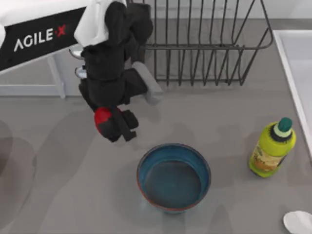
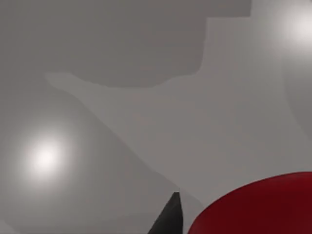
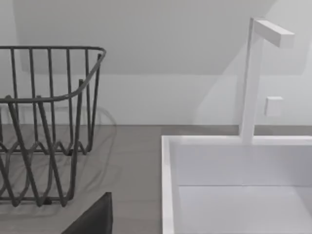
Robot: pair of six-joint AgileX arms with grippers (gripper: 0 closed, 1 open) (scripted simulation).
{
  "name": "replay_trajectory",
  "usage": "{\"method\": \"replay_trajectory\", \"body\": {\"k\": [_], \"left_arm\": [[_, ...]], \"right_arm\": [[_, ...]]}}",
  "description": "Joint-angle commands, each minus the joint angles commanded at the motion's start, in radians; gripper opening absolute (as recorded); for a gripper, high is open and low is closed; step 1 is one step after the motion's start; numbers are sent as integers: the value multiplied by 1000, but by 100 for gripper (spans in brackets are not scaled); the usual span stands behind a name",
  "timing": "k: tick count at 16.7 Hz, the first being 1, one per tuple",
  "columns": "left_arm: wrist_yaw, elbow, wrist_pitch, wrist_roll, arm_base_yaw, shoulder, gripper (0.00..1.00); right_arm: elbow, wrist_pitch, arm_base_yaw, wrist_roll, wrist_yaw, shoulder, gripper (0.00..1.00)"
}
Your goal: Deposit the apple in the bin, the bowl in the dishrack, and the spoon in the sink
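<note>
My left gripper (image 1: 113,125) is shut on the glossy red apple (image 1: 101,117), holding it above the grey table, left of and behind the bowl. In the left wrist view the apple (image 2: 258,204) sits close beside a dark fingertip (image 2: 170,217). The teal bowl (image 1: 173,176) with a reddish-brown rim stands upright near the front centre. The black wire dishrack (image 1: 204,46) (image 3: 48,122) is at the back. The white sink (image 1: 298,63) (image 3: 234,190) lies along the right edge. The pale spoon (image 1: 298,222) rests at the front right corner. The bin is out of view.
A yellow-green bottle (image 1: 272,148) stands right of the bowl, close to the sink's rim. A white appliance (image 1: 29,83) sits at the back left behind my left arm. A white faucet (image 3: 253,73) rises behind the sink.
</note>
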Motion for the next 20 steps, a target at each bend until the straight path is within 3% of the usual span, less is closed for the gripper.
{"method": "replay_trajectory", "body": {"k": [7, 10, 14, 20], "left_arm": [[-1, 30, -40, 2, 0, -14, 0], [-13, 6, -39, -59, 58, -65, 0], [-50, -74, -39, -269, 172, -201, 0], [-97, -203, -38, -707, 244, -378, 0]], "right_arm": [[0, 0, 0, 0, 0, 0, 100], [0, 0, 0, 0, 0, 0, 100], [0, 0, 0, 0, 0, 0, 100], [0, 0, 0, 0, 0, 0, 100]]}}
